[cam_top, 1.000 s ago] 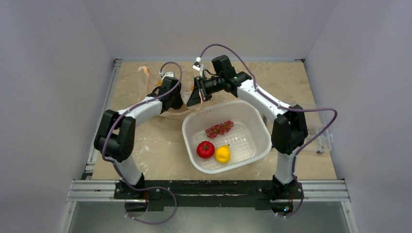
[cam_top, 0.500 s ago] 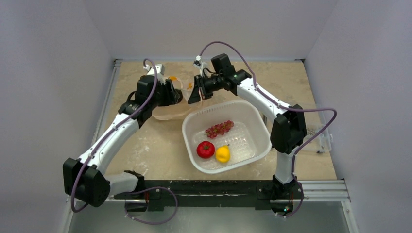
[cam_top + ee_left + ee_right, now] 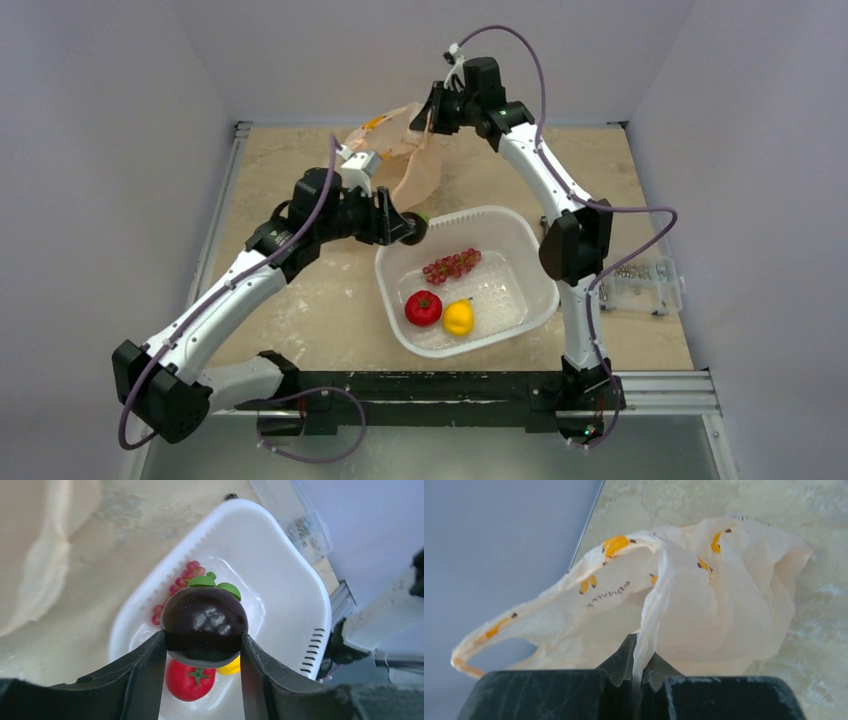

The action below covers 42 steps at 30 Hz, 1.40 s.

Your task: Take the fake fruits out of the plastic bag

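plastic bag (image 3: pixel 408 160) now hangs lifted at the far side, right claw (image 3: pixel 642 652) pinched shut on it. left claw (image 3: pixel 410 228) has swung over the far-left rim of the basin (image 3: pixel 295 575), clamped on the dark purple fruit (image 3: pixel 204 625). probably the last one out.

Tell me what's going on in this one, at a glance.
The right gripper pinches the plastic bag and holds it up in the air at the far side. The left gripper holds the dark purple fruit between its fingers, above the far-left rim of the white basin. The grapes, red tomato and yellow lemon lie in the basin.
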Tool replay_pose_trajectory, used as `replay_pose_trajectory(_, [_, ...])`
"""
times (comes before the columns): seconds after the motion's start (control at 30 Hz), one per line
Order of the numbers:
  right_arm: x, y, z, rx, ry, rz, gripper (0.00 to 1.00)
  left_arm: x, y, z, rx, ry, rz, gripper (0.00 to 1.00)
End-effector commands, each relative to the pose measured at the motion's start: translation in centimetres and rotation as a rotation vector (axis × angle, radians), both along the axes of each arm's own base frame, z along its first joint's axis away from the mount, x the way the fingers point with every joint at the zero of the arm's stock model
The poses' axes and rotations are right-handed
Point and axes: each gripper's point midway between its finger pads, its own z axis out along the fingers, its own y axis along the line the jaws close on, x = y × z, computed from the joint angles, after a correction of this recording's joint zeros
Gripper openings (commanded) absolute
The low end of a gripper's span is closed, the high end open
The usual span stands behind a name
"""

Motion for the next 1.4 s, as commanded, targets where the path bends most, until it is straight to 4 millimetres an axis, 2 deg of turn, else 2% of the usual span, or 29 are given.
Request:
replay_pose_trajectory(0.0, [3.4,-0.9,2.7,0.015,-0.102,-0.084,0.0,-1.7,-4.9,2.1,-0.045,-0.048,-0.184,0.0])
replay_pose_trajectory(0.2, [4.3,-2.3,1.7,-0.032,-0.11,-0.131,0.01,-2.0,-8.9,0.6,0.019,-0.017,-0.298,0.0])
replay_pose_trajectory(0.23, [4.3,-2.6,1.5,-0.051,-0.106,-0.143,0.08,-2.1,-9.6,0.2,0.027,-0.012,-0.315,0.0])
replay_pose_trajectory(0.37, [4.0,-4.7,1.9,-0.142,-0.11,-0.206,0.64,-2.4,-11.7,-0.7,0.053,-0.003,-0.371,0.0])
replay_pose_trajectory(0.43, [3.5,-5.8,2.2,-0.185,-0.107,-0.232,0.8,-2.5,-12.3,-1.1,0.057,0.004,-0.387,0.0])
replay_pose_trajectory(0.5, [2.7,-6.6,2.8,-0.214,-0.106,-0.238,0.89,-2.7,-12.8,-1.4,0.061,0.007,-0.4,0.0])
replay_pose_trajectory(0.57, [1.9,-7.2,3.9,-0.229,-0.124,-0.238,0.93,-2.7,-13.1,-1.7,0.068,0.01,-0.405,0.0])
replay_pose_trajectory(0.63, [0.9,-7.5,6.0,-0.217,-0.162,-0.229,0.98,-2.3,-13.4,-2.1,0.083,0.008,-0.4,0.0])
replay_pose_trajectory(0.83, [-2.4,-6.0,12.6,-0.002,-0.2,-0.117,0.99,-1.2,-13.8,-3.4,0.135,0.017,-0.38,0.0])
replay_pose_trajectory(0.93, [-3.6,-6.4,14.9,0.05,-0.233,-0.129,0.99,-0.8,-14.1,-3.6,0.142,0.019,-0.372,0.0])
replay_pose_trajectory(1.0, [-3.6,-7.8,15.7,0.029,-0.253,-0.195,0.99,-0.5,-14.4,-3.9,0.148,0.022,-0.371,0.0])
replay_pose_trajectory(1.13, [-3.5,-12.2,17.1,-0.014,-0.262,-0.358,0.99,0.2,-15.0,-5.3,0.192,0.026,-0.361,0.0])
replay_pose_trajectory(1.27, [-5.1,-17.0,15.3,-0.097,-0.222,-0.501,0.99,0.0,-15.9,-7.6,0.256,0.047,-0.398,0.0])
replay_pose_trajectory(1.37, [-6.9,-20.1,13.3,-0.128,-0.191,-0.566,0.99,-1.1,-16.3,-10.1,0.387,0.057,-0.45,0.0])
